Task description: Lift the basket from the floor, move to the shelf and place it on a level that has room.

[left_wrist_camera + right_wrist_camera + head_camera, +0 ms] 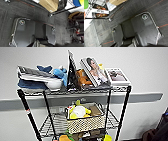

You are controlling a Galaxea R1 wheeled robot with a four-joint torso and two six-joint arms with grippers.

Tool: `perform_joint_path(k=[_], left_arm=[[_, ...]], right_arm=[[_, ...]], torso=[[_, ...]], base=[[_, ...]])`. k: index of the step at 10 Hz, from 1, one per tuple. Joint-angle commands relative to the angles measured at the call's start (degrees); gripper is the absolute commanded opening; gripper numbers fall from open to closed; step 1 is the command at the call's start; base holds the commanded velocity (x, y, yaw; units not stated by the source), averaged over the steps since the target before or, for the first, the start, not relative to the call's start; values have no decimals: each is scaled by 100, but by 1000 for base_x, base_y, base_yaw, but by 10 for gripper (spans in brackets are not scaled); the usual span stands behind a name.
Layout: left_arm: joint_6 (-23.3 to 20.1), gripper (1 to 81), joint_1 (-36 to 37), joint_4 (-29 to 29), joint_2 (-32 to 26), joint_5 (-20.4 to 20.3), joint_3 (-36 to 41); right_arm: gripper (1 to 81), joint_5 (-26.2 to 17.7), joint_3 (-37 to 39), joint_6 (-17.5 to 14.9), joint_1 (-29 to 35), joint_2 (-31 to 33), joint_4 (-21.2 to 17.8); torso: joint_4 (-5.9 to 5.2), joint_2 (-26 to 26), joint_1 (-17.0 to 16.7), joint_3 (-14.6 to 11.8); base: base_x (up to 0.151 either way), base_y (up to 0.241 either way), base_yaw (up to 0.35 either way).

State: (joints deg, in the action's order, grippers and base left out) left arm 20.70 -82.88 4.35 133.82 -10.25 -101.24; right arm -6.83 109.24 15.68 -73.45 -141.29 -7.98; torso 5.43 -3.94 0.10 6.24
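The shelf (pixel 75 92) stands against a pale wall, its top tier crowded with books and soft toys. The basket (pixel 85 118) sits on the wire-grid level (pixel 53 124) below, toward its right side, yellow and white soft items showing inside. Both wrist views look down on the floor (pixel 37 13), dark carpet with thin red lines; the left also catches what seems a brown cardboard box (pixel 50 4). Whether either gripper's fingers are spread, I cannot tell.

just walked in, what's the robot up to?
Nothing is being handled right now. The basket, with yellow and white soft items in it, sits on the middle wire level of the shelf, below the top tier of books and toys. Both wrist cameras look down at the carpeted floor.
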Motion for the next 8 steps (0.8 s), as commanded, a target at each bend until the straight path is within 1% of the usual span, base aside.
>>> perform_joint_path(k=[1,3,6,8], left_arm=[[-31,811,180,355,523,181,-808],[-31,811,119,461,1024,225,-1493],[-40,811,-57,540,1718,217,-2460],[-40,811,-128,610,2184,199,-3172]], right_arm=[[811,-38,789,-30,-69,-551,613],[811,41,1440,-30,-254,-1017,798],[811,58,2169,-30,-404,-1554,1141],[811,164,2749,-30,-517,-1948,1308]], torso=[[0,0,0,0],[0,-2,-2,-2],[0,-2,-2,-2],[0,-5,-2,-5]], base=[[0,0,0],[0,0,0],[0,0,0],[0,0,0]])
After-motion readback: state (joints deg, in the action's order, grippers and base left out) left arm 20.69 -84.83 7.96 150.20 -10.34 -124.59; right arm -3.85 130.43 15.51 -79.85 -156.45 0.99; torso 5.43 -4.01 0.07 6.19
